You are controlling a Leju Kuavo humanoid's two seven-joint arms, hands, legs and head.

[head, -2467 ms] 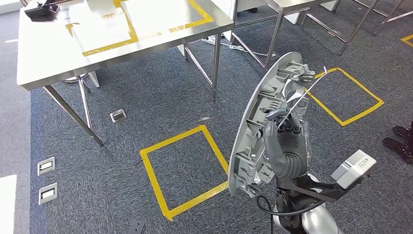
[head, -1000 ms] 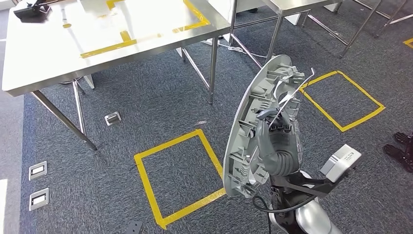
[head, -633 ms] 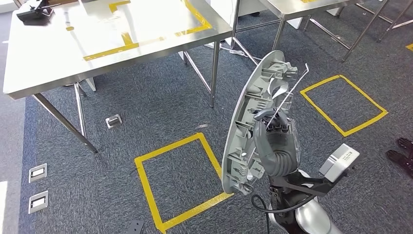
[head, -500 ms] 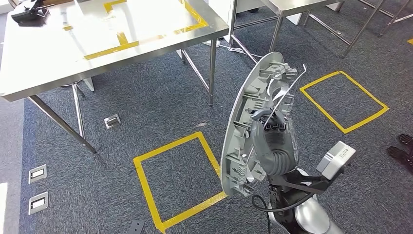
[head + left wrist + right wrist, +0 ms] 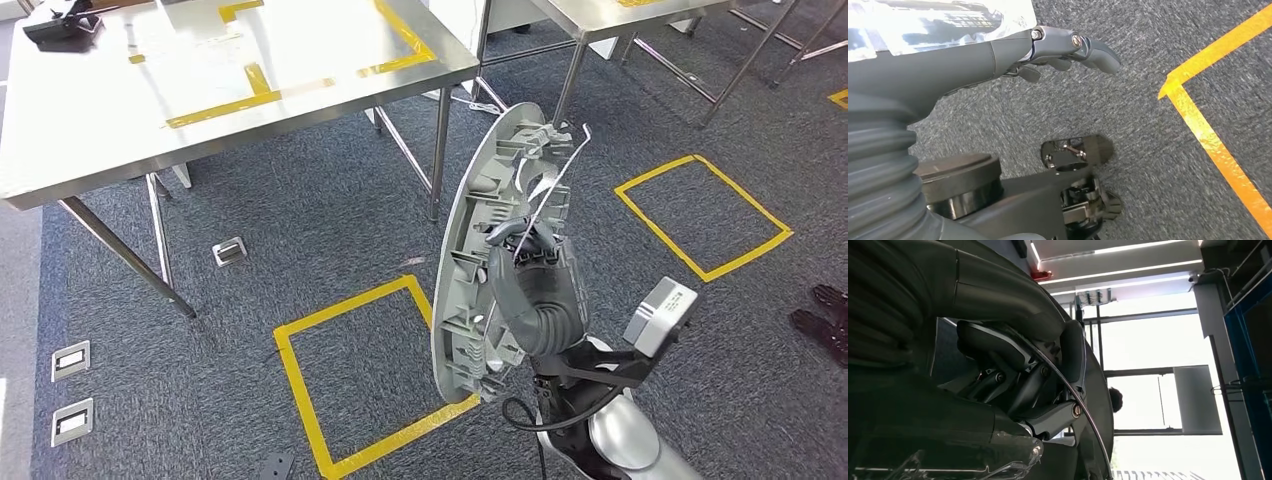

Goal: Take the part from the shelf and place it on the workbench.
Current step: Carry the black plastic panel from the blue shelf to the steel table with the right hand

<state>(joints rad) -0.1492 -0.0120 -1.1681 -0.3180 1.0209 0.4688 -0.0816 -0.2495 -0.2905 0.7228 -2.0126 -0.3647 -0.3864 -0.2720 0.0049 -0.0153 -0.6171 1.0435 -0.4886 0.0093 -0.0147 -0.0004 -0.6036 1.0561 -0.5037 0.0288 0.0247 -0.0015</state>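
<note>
My right hand [image 5: 530,290] grips a large grey oval plastic part [image 5: 462,250] and holds it upright on edge above the carpet. The ribbed inner side of the part faces the hand, and a thin metal rod [image 5: 556,172] runs across it. In the right wrist view the fingers [image 5: 1013,365] curl at the part's inner side. The steel workbench [image 5: 100,140], marked with yellow tape, stands ahead to the left, apart from the part. My left hand [image 5: 998,55] hangs over the floor, its fingers [image 5: 1090,47] loosely extended and holding nothing.
A yellow tape square [image 5: 300,380] lies on the carpet just left of the part, and another [image 5: 705,210] to the right. The workbench leg [image 5: 438,150] stands close ahead. Floor sockets [image 5: 70,360] sit at the left. A second table [image 5: 600,12] and a person's shoes [image 5: 822,320] are at the right.
The view sways slightly as I move. My right arm has carried the part leftward, nearer the workbench's corner, still upright in the same grip.
</note>
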